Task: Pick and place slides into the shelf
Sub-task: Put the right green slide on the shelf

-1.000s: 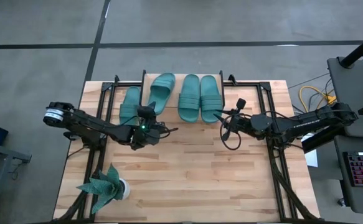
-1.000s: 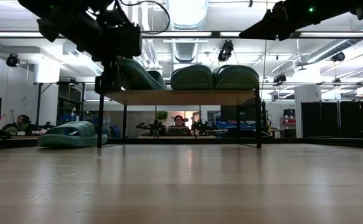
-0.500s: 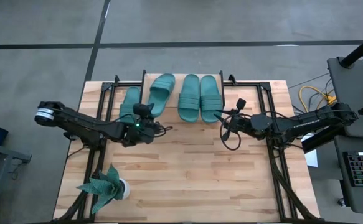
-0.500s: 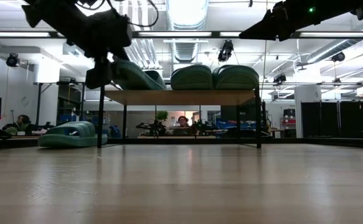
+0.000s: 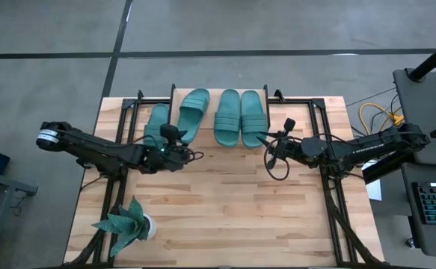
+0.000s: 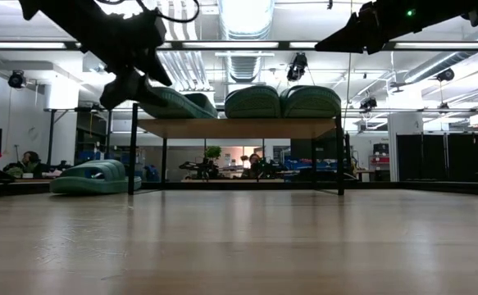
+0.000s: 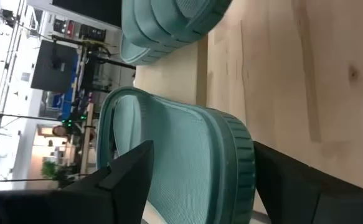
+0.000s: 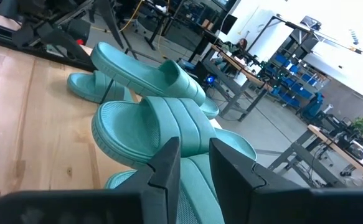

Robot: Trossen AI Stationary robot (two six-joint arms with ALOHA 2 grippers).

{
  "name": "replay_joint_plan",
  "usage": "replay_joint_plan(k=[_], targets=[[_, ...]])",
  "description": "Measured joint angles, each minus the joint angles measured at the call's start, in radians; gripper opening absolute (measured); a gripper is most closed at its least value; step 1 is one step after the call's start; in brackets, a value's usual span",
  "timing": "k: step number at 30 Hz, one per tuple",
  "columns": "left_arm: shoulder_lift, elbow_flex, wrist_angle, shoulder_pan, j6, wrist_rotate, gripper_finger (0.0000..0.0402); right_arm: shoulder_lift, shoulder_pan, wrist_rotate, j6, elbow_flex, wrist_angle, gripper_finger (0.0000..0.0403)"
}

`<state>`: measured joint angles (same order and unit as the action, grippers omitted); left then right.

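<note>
Rubber slides (image 5: 239, 116): three on shelf (image 6: 239, 128), one (image 5: 156, 123) on table beside it. Likely light, soft, grippy; best pinched across heel. Left gripper (image 5: 179, 142) spread around tilted slide (image 7: 187, 162). Right gripper (image 5: 275, 142) idle, narrowly parted, empty.

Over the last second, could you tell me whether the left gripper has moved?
Yes. In the high view the left gripper has turned mostly in place, still beside the angled slide on the shelf.

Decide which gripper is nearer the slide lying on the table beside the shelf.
Left. The left gripper hovers open just beside that slide, at its shelf-side edge. The right gripper waits beyond the shelf, past the other three slides.
</note>
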<state>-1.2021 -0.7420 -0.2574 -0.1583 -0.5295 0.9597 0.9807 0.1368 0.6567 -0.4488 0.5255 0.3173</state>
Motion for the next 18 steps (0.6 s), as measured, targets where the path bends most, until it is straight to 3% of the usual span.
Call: replay_joint_plan(k=[5,11,18], targets=[[0.034,0.000,-0.016,0.000,0.033,-0.039,0.0242,0.000,0.000,0.000,0.000,0.000,0.001,0.0079],[0.090,-0.006,-0.023,-0.002,0.093,-0.245,0.0242,0.000,0.000,0.000,-0.004,0.000,0.001,0.0069],[0.139,-0.040,-0.023,-0.001,0.109,-0.256,0.0242,0.000,0.000,0.000,-0.005,0.000,0.001,0.0073]])
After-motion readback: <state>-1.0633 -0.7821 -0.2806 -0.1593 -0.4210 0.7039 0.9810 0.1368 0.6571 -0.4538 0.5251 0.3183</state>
